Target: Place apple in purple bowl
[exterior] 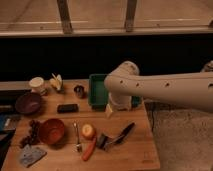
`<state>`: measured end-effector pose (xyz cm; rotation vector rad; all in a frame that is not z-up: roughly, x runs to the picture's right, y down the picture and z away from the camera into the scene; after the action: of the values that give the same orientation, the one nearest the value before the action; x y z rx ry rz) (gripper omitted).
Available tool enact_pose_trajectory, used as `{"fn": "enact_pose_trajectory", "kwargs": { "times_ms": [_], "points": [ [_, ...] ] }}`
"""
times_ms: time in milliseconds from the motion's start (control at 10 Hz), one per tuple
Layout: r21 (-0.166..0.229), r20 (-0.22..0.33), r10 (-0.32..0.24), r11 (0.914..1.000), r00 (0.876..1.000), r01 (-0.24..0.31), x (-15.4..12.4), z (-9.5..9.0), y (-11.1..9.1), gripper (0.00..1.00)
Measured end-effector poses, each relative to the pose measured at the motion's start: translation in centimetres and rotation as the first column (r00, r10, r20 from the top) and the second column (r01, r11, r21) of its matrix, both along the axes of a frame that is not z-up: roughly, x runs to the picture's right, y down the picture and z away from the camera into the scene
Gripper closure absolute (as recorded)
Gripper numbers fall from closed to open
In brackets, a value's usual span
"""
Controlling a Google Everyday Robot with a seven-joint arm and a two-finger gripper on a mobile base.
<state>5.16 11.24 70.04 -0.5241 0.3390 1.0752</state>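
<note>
In the camera view, a wooden bench (142,152) carries all the things. The apple (88,131) lies on the wood near the middle of the bench, not lifted and not held. An orange bowl (52,131) stands just beside it on the left of the picture, and a carrot (89,149) lies just in front of it.

The purple bowl (28,103) stands at the far left of the bench, well apart from the apple and behind the orange bowl. I can see nothing inside it, so the task is at its beginning.

The thick white arm (165,92) comes in from the right side and bends down over a green tray (98,87). Below it the claw (114,139) hangs well above the bench, behind and to the right of the apple. Its two fingers (127,131) are spread and nothing is between them. I judge that it is kept wide so that the fruit can go between the fingers.

The step in hand seems to be the approach to the apple. The next move probably needs a long move down and across to the fruit before the fingers come together. The carrot and a fork-like utensil (76,137) lie very near, so the claw could push them. A round apple could also roll toward the orange bowl.
</note>
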Motion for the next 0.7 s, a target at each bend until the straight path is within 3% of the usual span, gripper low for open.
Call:
{"fn": "enact_pose_trajectory", "kwargs": {
  "times_ms": [400,700],
  "points": [
    [-0.007,0.081,-0.033,0.9994,0.996,0.034,-3.3,0.2,0.9,0.36],
    [-0.007,0.087,-0.03,0.9995,0.996,0.031,-3.4,0.1,1.0,0.36]
  ]
}}
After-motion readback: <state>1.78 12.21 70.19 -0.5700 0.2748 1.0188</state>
